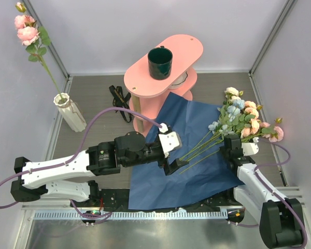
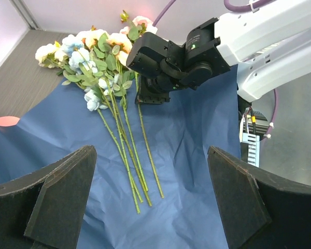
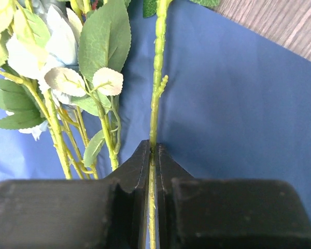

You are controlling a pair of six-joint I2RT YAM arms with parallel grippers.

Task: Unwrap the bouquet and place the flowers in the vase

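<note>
The bouquet lies unwrapped: the flowers (image 1: 239, 116) rest loose on the spread blue wrapping paper (image 1: 186, 179), blooms to the right and stems (image 1: 202, 148) pointing left. My right gripper (image 3: 153, 155) is shut on one green stem (image 3: 156, 78), close beside the leaves (image 3: 106, 41) of the others. My left gripper (image 2: 150, 192) hangs open over the paper (image 2: 197, 155), just short of the stem ends (image 2: 137, 176), with nothing between its fingers. The ribbed cream vase (image 1: 70, 111) stands at the far left and holds one pink flower (image 1: 27, 31).
A pink two-tier stand (image 1: 189, 49) at the back centre carries a dark green mug (image 1: 160, 62). The black ribbon (image 1: 119, 98) lies on the floor left of the stand. White walls close in the sides and back.
</note>
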